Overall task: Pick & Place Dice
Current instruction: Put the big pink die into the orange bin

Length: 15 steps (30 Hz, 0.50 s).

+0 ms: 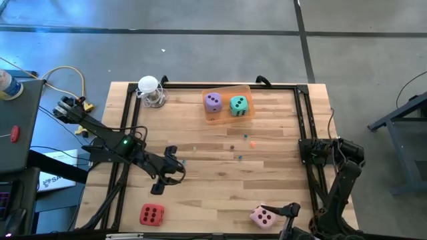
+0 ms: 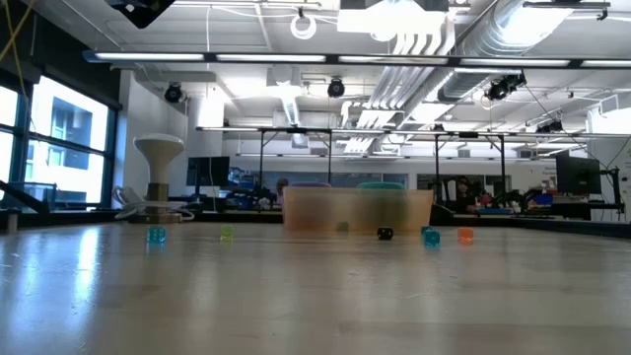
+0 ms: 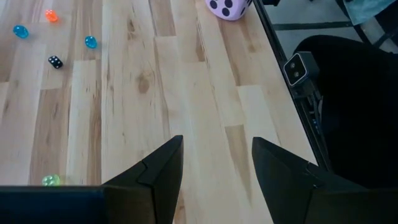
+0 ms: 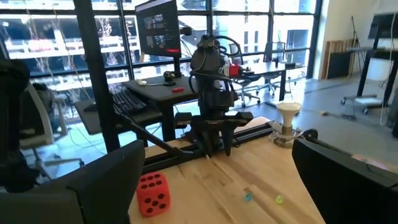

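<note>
The left gripper [image 1: 175, 175] hovers over the left-centre of the wooden table [image 1: 200, 193], its fingers [image 3: 158, 174] apart with only bare planks between them. The red die [image 1: 152, 215] lies nearer than it and slightly to its left, close to the table's near edge, well clear of the fingers; it also shows in the right wrist view [image 4: 153, 192]. At the far left stands a white mushroom-shaped object on a wire base [image 1: 150, 90].

Further right, at the far edge, an orange translucent tray [image 1: 227, 117] holds the purple die [image 1: 213, 101] on its left and the teal-green die [image 1: 238, 105] on its right, side by side. Several tiny coloured dice [image 1: 245, 139] lie scattered on the planks just near the tray.

The pink die [image 1: 263, 216] rests at the near edge, right of centre, just left of the right gripper [image 1: 289, 217], whose fingers stand wide apart around nothing.

No readable writing or brand marks show on the dice or tray; only pips.
</note>
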Motion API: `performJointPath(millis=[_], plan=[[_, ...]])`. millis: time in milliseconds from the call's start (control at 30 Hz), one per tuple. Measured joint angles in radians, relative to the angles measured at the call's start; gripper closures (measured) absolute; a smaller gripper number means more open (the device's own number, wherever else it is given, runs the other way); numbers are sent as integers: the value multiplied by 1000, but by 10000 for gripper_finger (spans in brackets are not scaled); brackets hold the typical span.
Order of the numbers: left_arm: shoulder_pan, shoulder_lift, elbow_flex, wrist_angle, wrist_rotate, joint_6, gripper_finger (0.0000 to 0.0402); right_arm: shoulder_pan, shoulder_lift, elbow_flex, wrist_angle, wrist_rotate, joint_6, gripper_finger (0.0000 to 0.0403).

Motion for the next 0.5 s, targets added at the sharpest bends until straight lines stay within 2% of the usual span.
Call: performJointPath(millis=[133, 267, 400, 500], plan=[[1, 0, 0, 0, 0, 0, 218, -7, 2, -2, -180, -4, 123, 3], [1, 0, 0, 0, 0, 0, 218, -6, 2, -2, -352, -78, 186, 3], [1, 0, 0, 0, 1, 9, 218, 14, 2, -2, -360, -148, 268, 3], [1, 0, 0, 0, 1, 16, 218, 16, -5, -2, -378, -277, 175, 3]])
